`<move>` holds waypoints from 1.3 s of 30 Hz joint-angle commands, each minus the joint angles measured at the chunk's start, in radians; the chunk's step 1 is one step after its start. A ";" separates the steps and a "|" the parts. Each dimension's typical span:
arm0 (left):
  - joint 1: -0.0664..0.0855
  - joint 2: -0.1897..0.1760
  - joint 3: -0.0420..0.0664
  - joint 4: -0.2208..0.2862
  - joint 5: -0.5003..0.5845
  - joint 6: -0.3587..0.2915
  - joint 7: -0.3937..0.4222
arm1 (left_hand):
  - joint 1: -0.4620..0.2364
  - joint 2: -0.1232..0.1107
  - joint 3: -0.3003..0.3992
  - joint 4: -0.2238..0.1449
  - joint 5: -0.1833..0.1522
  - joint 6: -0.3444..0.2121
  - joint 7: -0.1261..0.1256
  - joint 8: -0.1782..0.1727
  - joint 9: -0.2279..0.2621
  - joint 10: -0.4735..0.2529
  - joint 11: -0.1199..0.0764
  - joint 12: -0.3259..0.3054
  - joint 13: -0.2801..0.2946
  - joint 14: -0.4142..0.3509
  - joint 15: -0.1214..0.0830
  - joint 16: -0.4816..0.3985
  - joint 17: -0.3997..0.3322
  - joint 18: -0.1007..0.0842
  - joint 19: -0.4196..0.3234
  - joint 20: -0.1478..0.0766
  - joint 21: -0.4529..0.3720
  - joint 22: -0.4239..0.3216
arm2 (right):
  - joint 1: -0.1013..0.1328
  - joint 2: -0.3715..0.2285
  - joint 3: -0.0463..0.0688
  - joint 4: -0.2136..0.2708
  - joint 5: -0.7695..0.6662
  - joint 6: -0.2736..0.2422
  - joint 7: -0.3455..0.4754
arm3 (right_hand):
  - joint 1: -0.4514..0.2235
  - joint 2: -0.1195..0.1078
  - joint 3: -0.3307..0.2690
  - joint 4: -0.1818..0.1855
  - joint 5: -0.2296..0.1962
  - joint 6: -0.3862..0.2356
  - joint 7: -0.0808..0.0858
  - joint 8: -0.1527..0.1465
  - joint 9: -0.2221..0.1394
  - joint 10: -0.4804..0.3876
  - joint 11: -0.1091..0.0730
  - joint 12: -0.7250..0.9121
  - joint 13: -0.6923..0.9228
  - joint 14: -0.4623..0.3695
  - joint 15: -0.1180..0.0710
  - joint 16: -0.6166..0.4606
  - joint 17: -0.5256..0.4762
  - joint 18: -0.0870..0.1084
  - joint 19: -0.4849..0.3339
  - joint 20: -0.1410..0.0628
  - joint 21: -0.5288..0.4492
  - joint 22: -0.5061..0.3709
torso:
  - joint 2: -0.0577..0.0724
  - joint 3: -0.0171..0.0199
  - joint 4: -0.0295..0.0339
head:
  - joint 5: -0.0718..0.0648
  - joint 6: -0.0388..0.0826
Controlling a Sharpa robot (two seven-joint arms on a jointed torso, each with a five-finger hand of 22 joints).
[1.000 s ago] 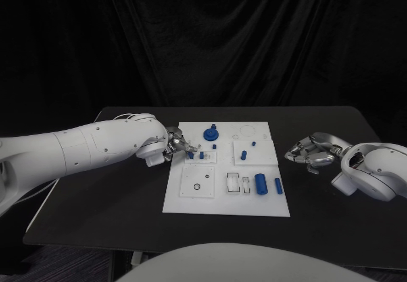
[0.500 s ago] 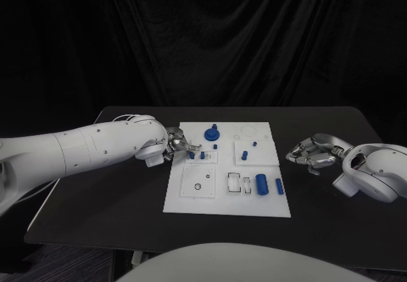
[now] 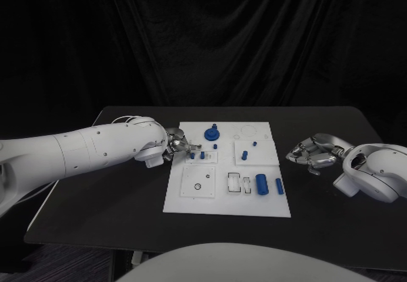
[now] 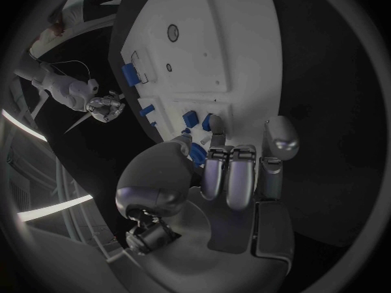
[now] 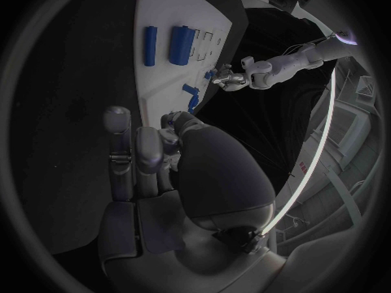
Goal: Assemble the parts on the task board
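White board (image 3: 199, 200) is lying mid-bench (image 3: 102, 194) in the head view, carrying blue parts: a knob (image 3: 211, 134) at its far end, short pegs (image 3: 197, 155) near the left hand (image 3: 177, 144), two cylinders (image 3: 262, 184) toward the near right; the left hand is hanging at the board's left edge beside the pegs; the right hand (image 3: 309, 154) is hovering over the bench, apart from the board.

Left wrist view: the left hand (image 4: 232, 176) is curling its fingers over the pegs (image 4: 189, 118); whether it is pinching one, I cannot tell; working slowly and keeping a peg upright over its hole would serve best.

Right wrist view: the right hand (image 5: 150, 156) is sitting curled inward, holding nothing; the cylinders (image 5: 181, 43) are lying beyond it.

No writing is showing anywhere.
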 commanded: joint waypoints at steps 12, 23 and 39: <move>-0.001 -0.059 0.000 0.068 -0.152 -0.282 0.168 | 0.052 0.007 -0.061 -0.001 0.049 -0.031 -0.015 0.112 0.054 0.104 -0.018 0.003 0.263 0.104 -0.021 0.010 0.263 -0.005 0.038 -0.014 0.033 0.031 | -0.003 -0.009 0.001 0.004 0.000 -0.013 0.001 | -0.008 0.003 0.004 0.000 0.002 -0.005 -0.001 0.004 0.002 -0.011 -0.001 -0.005 -0.004 -0.006 0.001 -0.007 -0.004 0.004 -0.007 0.004 -0.004 -0.002 | -0.001 -0.0003 -0.0007 | -0.001 0.000; 0.061 -0.111 0.000 0.119 -0.296 -0.433 0.472 | 0.287 -0.073 -0.140 -0.018 -0.055 -0.196 0.048 -0.030 -0.027 0.066 0.032 -0.030 0.238 0.048 0.023 -0.023 0.179 -0.040 0.102 0.023 0.159 0.131 | -0.002 -0.004 0.001 0.002 -0.001 -0.044 0.025 | -0.013 -0.003 0.002 0.001 0.001 -0.002 -0.002 0.006 0.002 -0.009 -0.002 -0.003 -0.002 -0.005 0.001 -0.005 -0.003 0.004 -0.006 0.005 -0.003 -0.002 | -0.001 -0.0018 0.0005 | -0.007 0.000; 0.054 0.001 0.000 -0.018 -0.555 -0.339 0.615 | 0.630 -0.133 0.129 -0.076 0.085 -0.277 0.007 -0.199 -0.437 -0.806 0.064 -1.125 -0.632 -0.337 0.033 -0.441 -0.465 -0.042 0.116 0.029 0.162 0.183 | -0.003 -0.002 0.001 0.001 -0.081 -0.101 0.064 | -0.015 -0.053 -0.018 -0.020 -0.191 -0.067 0.016 -0.030 -0.013 -0.021 0.012 -0.012 -0.025 -0.010 0.011 -0.014 -0.017 0.004 -0.001 0.013 -0.033 -0.011 | 0.001 -0.0003 -0.0035 | -0.009 0.000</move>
